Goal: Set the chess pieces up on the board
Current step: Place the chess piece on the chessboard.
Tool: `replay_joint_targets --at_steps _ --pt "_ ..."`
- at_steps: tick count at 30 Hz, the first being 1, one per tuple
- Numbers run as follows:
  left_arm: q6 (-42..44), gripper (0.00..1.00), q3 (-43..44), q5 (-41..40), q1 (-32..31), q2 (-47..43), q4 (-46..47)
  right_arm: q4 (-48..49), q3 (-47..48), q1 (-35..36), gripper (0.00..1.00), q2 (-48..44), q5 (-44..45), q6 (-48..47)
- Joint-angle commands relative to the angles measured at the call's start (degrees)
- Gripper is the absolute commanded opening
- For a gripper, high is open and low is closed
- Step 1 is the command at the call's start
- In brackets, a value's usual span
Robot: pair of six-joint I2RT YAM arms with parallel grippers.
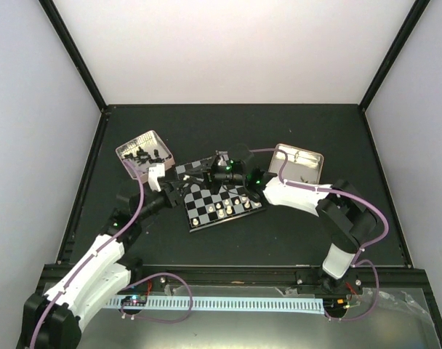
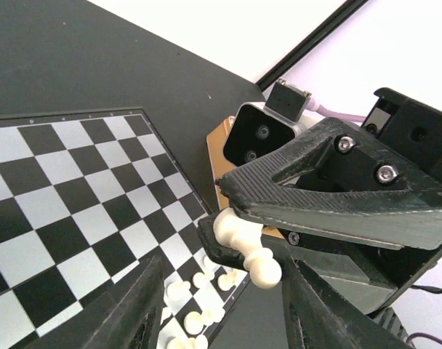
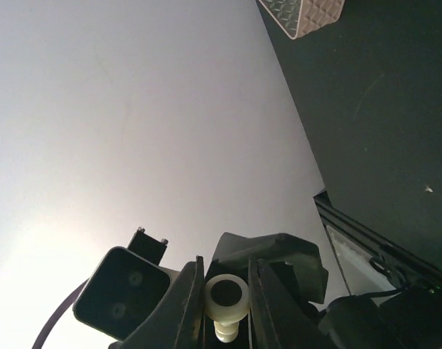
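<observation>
Above the far side of the board [image 1: 224, 211], my right gripper [image 1: 215, 174] is shut on a cream-white pawn [image 2: 244, 243]. The right wrist view shows the pawn's round base [image 3: 227, 294] pinched between that gripper's [image 3: 227, 309] two fingers. My left gripper [image 2: 221, 313] faces it at close range. Its fingers [image 2: 134, 309] stand apart on either side of the pawn's head without touching it. Several white chess pieces [image 2: 199, 305] stand along the board's near rows [image 1: 221, 209]. The rest of the board [image 2: 68, 196] is bare squares.
A pinkish tray [image 1: 126, 150] with several black pieces sits at the board's far left. A tan box [image 1: 319, 161] with a few pieces sits at the far right, and its edge [image 2: 215, 156] shows behind the right wrist camera. Dark table mat all around.
</observation>
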Motion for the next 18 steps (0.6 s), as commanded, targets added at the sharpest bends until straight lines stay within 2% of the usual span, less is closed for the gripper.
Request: replay_joint_targets --at_steps 1,4,13,18 --pt "-0.88 0.43 0.15 0.65 -0.55 1.04 5.53 3.4 -0.24 -0.33 0.1 -1.61 -1.84 2.65" --pt "-0.26 0.39 0.33 -0.2 -0.63 0.49 5.69 3.3 -0.81 -0.32 0.1 -1.69 -2.11 2.56" --pt "0.97 0.42 0.16 -0.43 -0.81 -1.66 5.29 1.99 -0.42 -0.3 0.1 -1.28 -1.93 1.44" --pt "1.59 0.26 0.25 -1.05 -0.87 -1.97 4.19 1.71 -0.12 -0.31 0.09 -1.27 -1.85 1.07"
